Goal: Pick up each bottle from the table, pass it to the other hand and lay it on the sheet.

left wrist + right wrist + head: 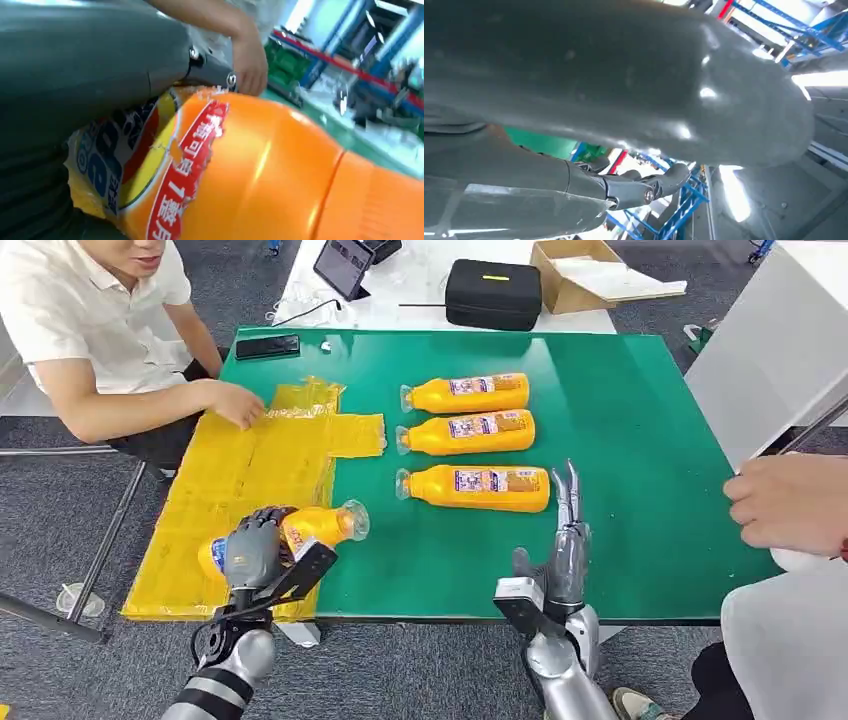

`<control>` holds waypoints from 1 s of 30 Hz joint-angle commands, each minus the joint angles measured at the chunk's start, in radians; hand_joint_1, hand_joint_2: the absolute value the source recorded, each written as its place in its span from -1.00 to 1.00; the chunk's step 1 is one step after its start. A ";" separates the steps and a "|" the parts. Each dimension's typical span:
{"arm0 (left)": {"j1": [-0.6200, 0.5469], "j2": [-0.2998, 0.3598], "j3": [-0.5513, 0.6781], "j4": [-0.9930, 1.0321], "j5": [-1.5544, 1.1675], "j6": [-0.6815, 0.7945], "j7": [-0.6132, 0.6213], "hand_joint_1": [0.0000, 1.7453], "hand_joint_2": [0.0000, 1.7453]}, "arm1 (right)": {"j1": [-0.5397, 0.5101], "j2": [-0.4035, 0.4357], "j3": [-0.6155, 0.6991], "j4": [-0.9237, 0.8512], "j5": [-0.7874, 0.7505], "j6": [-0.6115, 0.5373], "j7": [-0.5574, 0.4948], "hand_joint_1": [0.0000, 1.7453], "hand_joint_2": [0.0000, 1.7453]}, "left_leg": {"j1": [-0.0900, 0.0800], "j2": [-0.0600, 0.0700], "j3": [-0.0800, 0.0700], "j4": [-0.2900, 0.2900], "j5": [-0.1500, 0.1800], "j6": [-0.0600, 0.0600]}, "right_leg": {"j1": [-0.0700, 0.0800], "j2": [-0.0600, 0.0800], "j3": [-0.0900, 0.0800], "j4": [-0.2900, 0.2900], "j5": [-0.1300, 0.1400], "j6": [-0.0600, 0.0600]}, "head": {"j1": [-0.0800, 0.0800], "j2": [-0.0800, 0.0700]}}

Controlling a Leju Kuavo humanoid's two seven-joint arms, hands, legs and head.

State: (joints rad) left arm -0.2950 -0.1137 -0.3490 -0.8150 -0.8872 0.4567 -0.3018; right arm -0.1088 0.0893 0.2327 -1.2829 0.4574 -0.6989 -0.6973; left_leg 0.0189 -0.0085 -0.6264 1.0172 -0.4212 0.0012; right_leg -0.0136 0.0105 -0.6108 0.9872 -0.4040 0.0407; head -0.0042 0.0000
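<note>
Bright even overhead light, soft shadows; blurred, glare-streaked wrist views.

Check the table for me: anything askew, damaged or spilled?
No spill visible. The yellow sheet is crinkled and hangs off the table edge, a person's hand resting on it. The label on the bottle in the left hand looks torn.

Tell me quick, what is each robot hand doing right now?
Left hand: holding an orange bottle.
Right hand: open, holding nothing.

The left robot hand (pixel 254 548) held an orange bottle (pixel 318 525) over the yellow sheet (pixel 240 480); three more bottles (pixel 478 487) (lying parallel) rested on the green tabletop (pixel 640 440).
</note>
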 commanded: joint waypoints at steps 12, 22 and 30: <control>-0.194 0.126 -0.139 0.382 0.003 -0.466 -0.109 -1.00 1.00 | -0.118 -0.046 0.169 0.185 -0.078 0.001 -0.001 -1.00 -1.00 | 0.000 0.004 0.010 -0.002 0.000 0.000 | 0.000 0.003 0.008 0.000 0.001 -0.002 | 0.000 0.000; -0.194 0.137 -0.126 0.375 0.060 -0.505 -0.166 -1.00 1.00 | -0.126 -0.046 0.180 0.203 -0.080 0.001 -0.001 -1.00 1.00 | 0.000 0.005 0.015 -0.002 0.000 0.000 | 0.000 0.004 0.013 0.000 0.002 -0.002 | 0.000 0.000; -0.135 0.106 -0.099 0.243 0.122 -0.384 -0.242 -1.00 1.00 | -0.106 -0.049 0.157 0.198 -0.077 0.001 -0.001 -1.00 1.00 | -0.001 0.001 0.015 -0.001 0.001 0.000 | 0.000 0.000 0.014 0.000 0.000 -0.001 | 0.000 0.000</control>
State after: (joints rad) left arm -0.4983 -0.0069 -0.4520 -0.5345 -0.7847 0.0359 -0.5326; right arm -0.1904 0.0580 0.3803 -1.1463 0.3803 -0.6989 -0.6973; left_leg 0.0190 -0.0087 -0.6130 1.0167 -0.4201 -0.0004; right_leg -0.0134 0.0105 -0.5982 0.9884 -0.4038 0.0400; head -0.0038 0.0000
